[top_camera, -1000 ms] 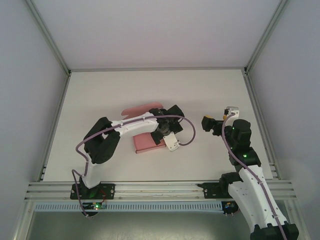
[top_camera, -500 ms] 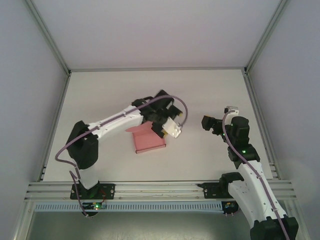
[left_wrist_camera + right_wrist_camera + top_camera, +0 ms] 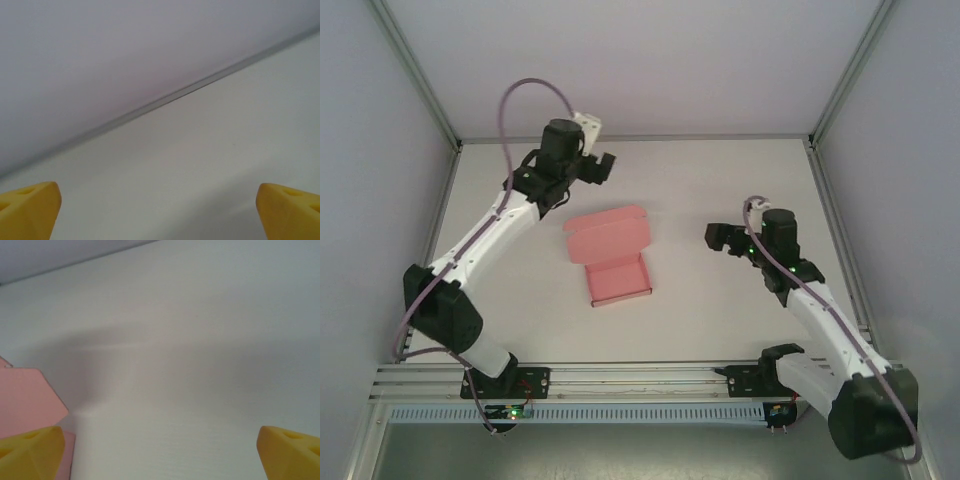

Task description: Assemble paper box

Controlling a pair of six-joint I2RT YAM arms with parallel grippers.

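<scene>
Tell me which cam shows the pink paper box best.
Top external: the whole paper box is in frame, tray and open lid both unobstructed. Right wrist catches a pink corner of it at its left edge. Left wrist faces the table and back wall.

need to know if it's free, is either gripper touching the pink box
No, the paper box lies apart from both, the left gripper well beyond it and the right gripper off to its right.
</scene>
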